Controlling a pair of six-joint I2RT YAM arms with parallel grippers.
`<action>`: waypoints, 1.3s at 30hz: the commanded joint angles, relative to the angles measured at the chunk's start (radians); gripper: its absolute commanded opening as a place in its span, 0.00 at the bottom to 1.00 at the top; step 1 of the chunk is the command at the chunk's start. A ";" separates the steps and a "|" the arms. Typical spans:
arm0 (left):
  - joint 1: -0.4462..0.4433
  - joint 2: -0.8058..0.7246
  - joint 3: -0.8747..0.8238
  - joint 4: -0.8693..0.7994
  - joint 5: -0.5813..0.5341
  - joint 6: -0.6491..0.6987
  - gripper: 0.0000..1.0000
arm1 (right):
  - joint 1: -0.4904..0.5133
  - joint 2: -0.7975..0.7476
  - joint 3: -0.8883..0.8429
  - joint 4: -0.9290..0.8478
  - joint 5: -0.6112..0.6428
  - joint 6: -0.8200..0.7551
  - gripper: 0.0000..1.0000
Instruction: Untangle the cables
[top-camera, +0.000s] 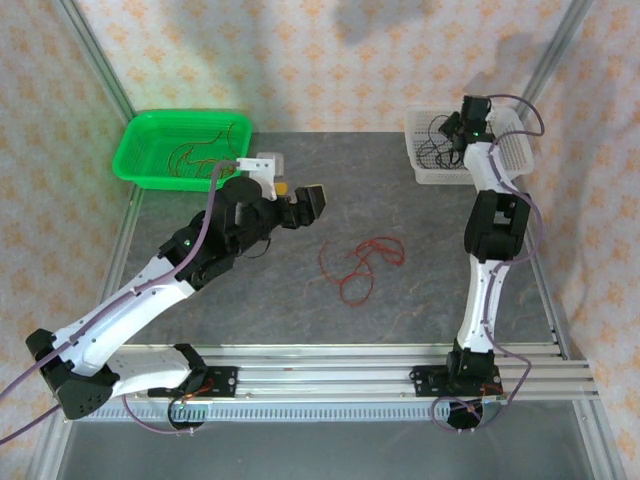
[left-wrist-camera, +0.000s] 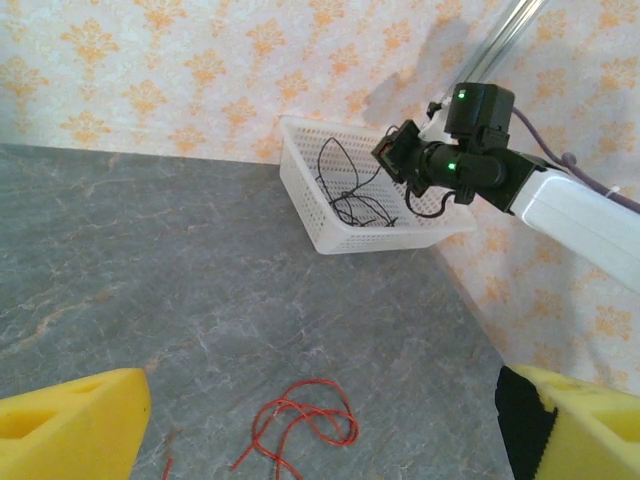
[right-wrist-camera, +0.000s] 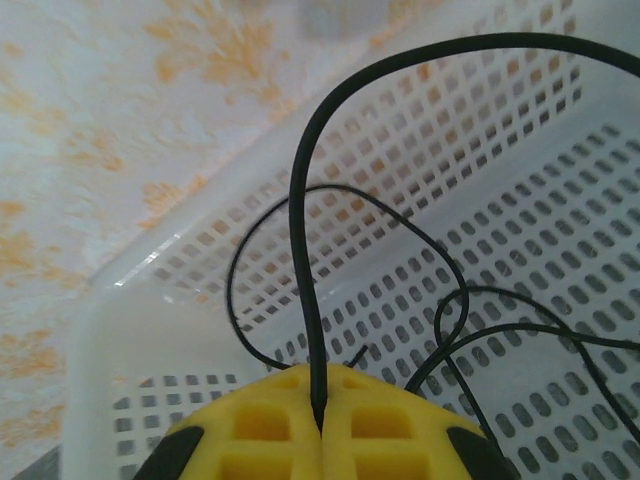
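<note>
A loose red cable (top-camera: 362, 265) lies looped on the grey table, to the right of my left gripper (top-camera: 298, 200). In the left wrist view the same red cable (left-wrist-camera: 300, 425) sits on the table below the gripper (left-wrist-camera: 320, 440), whose yellow fingers (left-wrist-camera: 75, 425) stand wide open with nothing between them. My right gripper (top-camera: 450, 130) hangs over the white basket (top-camera: 425, 178), shut on a black cable (right-wrist-camera: 300, 200) that rises in an arc from between its yellow pads (right-wrist-camera: 250, 430). More black cables (left-wrist-camera: 350, 195) lie coiled inside the basket (left-wrist-camera: 300, 205).
A green tray (top-camera: 135, 165) at the back left holds thin red cables (top-camera: 195, 155). Patterned walls and metal frame posts close in the table at the back and sides. A rail (top-camera: 350, 375) runs along the near edge by the arm bases.
</note>
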 joint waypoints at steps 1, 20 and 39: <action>-0.004 -0.023 -0.012 -0.037 -0.040 -0.025 0.89 | -0.022 0.079 0.114 -0.120 -0.030 0.044 0.00; -0.004 0.000 -0.057 -0.097 -0.066 -0.062 0.88 | -0.025 0.034 0.179 -0.226 -0.051 0.040 0.67; -0.004 0.054 -0.178 -0.091 -0.092 -0.096 0.81 | 0.015 -0.469 -0.330 -0.153 -0.007 -0.114 0.81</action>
